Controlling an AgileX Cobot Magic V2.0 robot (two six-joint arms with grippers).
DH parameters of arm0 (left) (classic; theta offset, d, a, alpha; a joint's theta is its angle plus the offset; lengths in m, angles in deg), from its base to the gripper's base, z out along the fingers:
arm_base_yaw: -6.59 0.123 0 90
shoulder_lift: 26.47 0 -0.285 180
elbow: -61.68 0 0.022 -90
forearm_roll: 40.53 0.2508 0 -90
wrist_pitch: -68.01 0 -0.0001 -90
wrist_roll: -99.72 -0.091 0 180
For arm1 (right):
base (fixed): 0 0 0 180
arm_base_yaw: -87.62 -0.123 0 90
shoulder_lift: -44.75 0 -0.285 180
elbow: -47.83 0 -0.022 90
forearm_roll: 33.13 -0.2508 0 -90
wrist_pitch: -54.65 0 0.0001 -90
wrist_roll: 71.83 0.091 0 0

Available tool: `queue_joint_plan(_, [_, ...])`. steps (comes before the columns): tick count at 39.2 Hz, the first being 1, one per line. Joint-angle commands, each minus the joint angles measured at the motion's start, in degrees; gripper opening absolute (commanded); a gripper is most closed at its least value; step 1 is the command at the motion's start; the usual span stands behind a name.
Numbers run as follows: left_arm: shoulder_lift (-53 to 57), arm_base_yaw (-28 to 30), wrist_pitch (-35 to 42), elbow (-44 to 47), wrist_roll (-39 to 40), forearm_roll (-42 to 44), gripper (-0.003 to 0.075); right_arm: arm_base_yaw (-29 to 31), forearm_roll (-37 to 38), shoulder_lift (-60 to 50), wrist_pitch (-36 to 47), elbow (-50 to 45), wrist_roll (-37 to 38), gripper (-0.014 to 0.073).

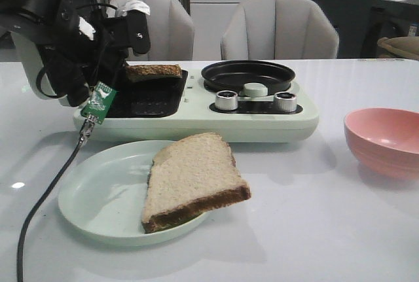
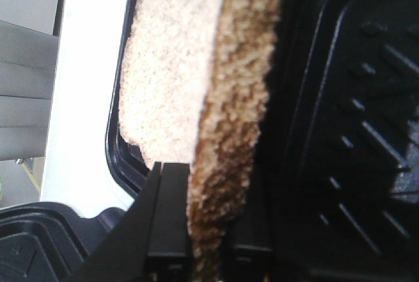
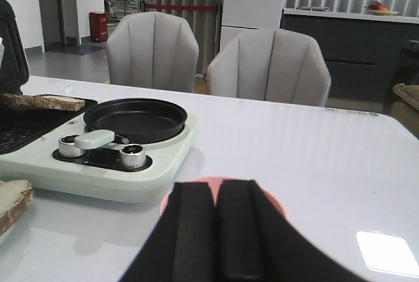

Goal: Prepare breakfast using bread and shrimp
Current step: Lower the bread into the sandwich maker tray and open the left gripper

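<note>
my left tool (image 2: 196, 249) grips one bread slice (image 1: 153, 72) by its crust, and the slice hangs just over the ribbed grill plate (image 1: 141, 99) of the cooker (image 1: 262, 123). the other slice (image 1: 192, 180) lies on the pale plate (image 1: 88, 197) on the surface (image 1: 314, 229), near the cooker, one corner past the rim. my right tool (image 3: 216, 229) has its fingers closed together, holding nothing, in front of the pink bowl (image 1: 385, 141). the round pan (image 1: 249, 72) sits beside the grill. i see no shrimp.
</note>
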Motion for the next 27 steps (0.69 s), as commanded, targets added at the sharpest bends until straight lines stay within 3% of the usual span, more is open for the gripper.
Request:
queue_joint_plan(1, [2.27, 0.24, 0.23, -1.85, 0.85, -2.89, 0.0177, 0.41, 0.53, -1.18, 4.21, 0.97, -0.19, 0.0118])
queue_joint_plan(12, [2.27, 0.12, -1.63, -2.08, 0.85, -7.81, 0.0576, 0.41, 0.53, -1.18, 4.21, 0.97, -0.19, 0.0118])
queue_joint_plan(22, [4.18, -0.73, -4.27, -2.08, 0.16, -17.32, 0.0583, 0.41, 0.53, -1.18, 4.21, 0.97, -0.19, 0.0118])
queue_joint_plan(27, [5.09, -1.22, -6.22, -2.08, -3.77, -24.27, 0.0583, 0.41, 0.53, -1.18, 4.21, 0.97, -0.19, 0.0118])
